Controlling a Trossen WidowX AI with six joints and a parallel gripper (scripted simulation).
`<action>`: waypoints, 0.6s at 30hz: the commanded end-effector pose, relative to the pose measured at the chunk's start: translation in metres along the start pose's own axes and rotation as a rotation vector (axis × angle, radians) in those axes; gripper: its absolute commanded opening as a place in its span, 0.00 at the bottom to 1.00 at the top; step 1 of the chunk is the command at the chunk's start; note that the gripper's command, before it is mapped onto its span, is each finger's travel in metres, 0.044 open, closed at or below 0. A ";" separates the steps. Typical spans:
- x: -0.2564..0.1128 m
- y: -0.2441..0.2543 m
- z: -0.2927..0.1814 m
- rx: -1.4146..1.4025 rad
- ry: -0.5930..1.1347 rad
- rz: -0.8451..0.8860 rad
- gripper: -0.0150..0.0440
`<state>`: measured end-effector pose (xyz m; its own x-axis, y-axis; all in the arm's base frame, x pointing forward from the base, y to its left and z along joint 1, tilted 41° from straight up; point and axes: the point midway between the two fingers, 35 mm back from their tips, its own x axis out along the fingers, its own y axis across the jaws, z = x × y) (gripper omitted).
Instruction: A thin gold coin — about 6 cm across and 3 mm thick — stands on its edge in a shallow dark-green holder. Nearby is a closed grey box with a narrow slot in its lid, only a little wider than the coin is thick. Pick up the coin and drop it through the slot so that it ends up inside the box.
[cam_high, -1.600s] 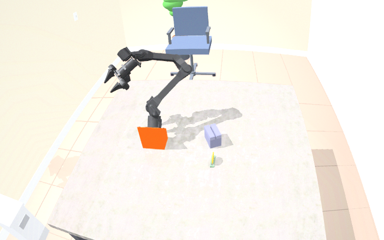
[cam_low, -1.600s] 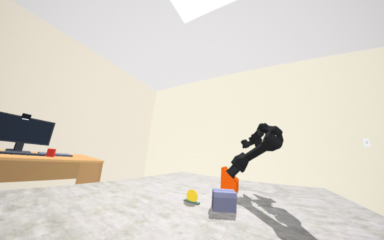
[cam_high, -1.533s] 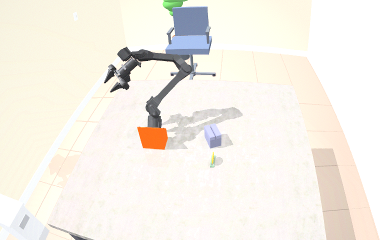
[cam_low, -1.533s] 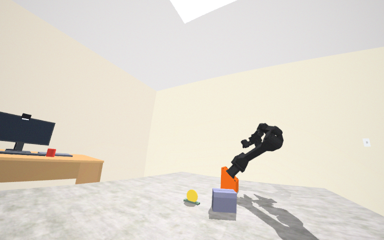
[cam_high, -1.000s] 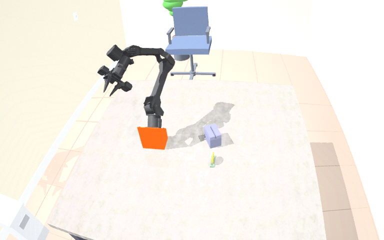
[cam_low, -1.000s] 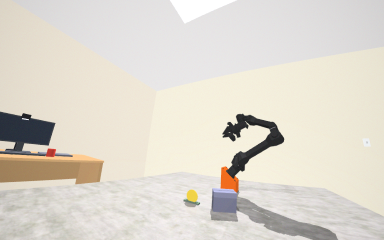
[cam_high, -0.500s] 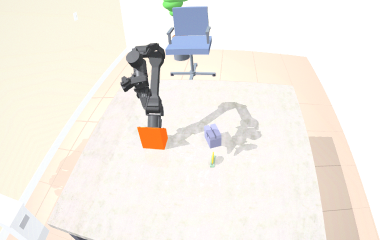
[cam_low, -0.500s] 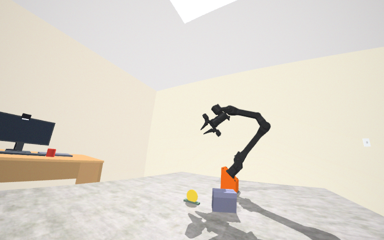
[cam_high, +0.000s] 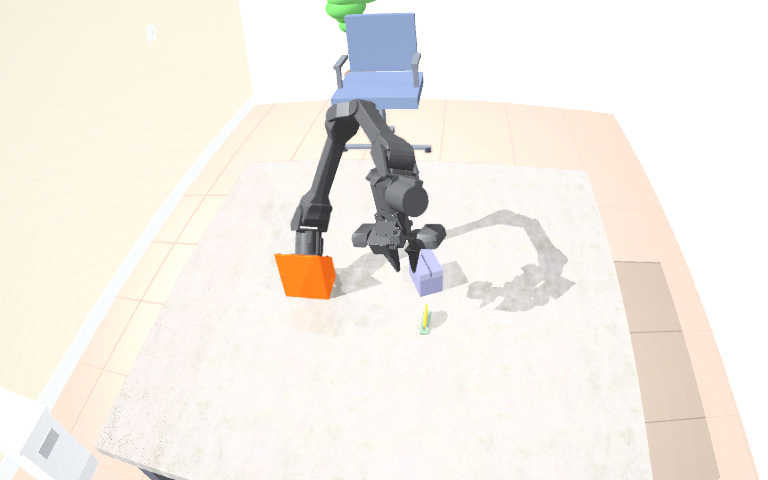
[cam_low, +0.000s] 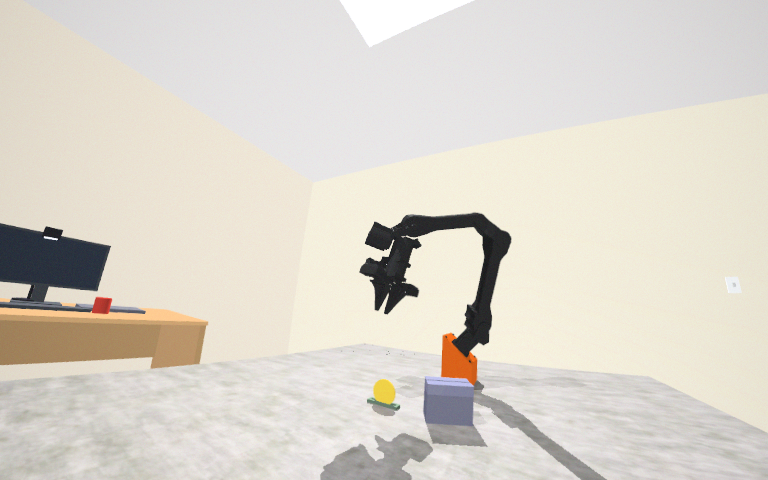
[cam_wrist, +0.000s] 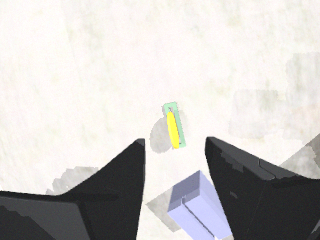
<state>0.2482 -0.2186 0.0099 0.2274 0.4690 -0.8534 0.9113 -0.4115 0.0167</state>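
The gold coin (cam_high: 425, 316) stands on its edge in the green holder (cam_high: 424, 328) on the table; it also shows in the exterior view (cam_low: 384, 391) and in the wrist view (cam_wrist: 174, 130). The grey box (cam_high: 425, 273) with a slot in its lid sits just behind the coin, toward the arm's base; it also shows in the exterior view (cam_low: 448, 400) and in the wrist view (cam_wrist: 199, 208). My gripper (cam_low: 390, 308) hangs high above the table, fingers pointing down, partly open and empty. In the wrist view the gap between the fingers (cam_wrist: 175, 150) lies over the box and coin.
The arm's orange base (cam_high: 304, 275) stands on the table left of the box. A blue chair (cam_high: 380, 62) is behind the table. A desk with a monitor (cam_low: 50, 266) stands off to the side.
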 end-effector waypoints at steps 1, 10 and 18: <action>0.058 0.008 -0.040 -0.184 0.118 -0.147 0.53; 0.091 0.006 -0.058 -0.258 0.162 -0.204 0.53; 0.116 0.000 -0.062 -0.258 0.163 -0.204 0.53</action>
<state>0.2963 -0.1189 -0.0513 0.0616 0.6425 -0.7638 0.9962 -0.0868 0.0073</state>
